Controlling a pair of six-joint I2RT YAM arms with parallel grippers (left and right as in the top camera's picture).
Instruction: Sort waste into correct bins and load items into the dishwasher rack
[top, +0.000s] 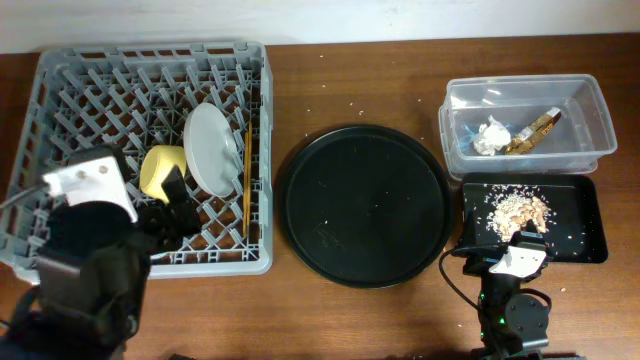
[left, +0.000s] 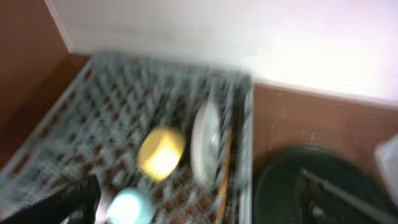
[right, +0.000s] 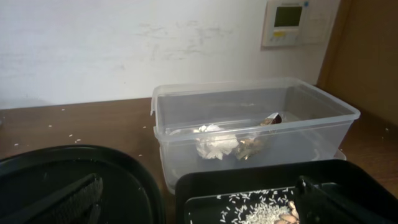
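Left jaws (left: 202, 202) hung over the near part of the dishwasher rack (top: 60, 80). The fingers were spread wide with nothing between them that I could make out, though the wrist view was badly blurred. The light-blue cup (left: 130, 205) sat in the rack well below the left finger, not touching it. From overhead the arm hid it.

The yellow bowl (top: 160, 168) lay in the rack beside the grey plate (top: 212, 150), which stood on edge among the pegs. The chopsticks (top: 245, 170) lay along the plate's far side. Part of a pink cup showed beside the light-blue one.

Right jaws (right: 196, 202) were also wide open and empty, low at the near edge of the black tray (top: 595, 215), which held the crumbs (top: 515, 207). The clear tub (right: 323, 118) on the counter held the tissue wad (right: 214, 143) and the gold wrapper (right: 261, 140).

Handling, as I judged it:
- **Cup:** light, rigid and smooth-walled, so probably slippery. Best pinched over the rim, one finger inside and one outside.
- **Plate:** stiff and likely breakable. Take it by the exposed upper rim.
- **Chopsticks:** thin and prone to rolling. Grip both together at mid-length.
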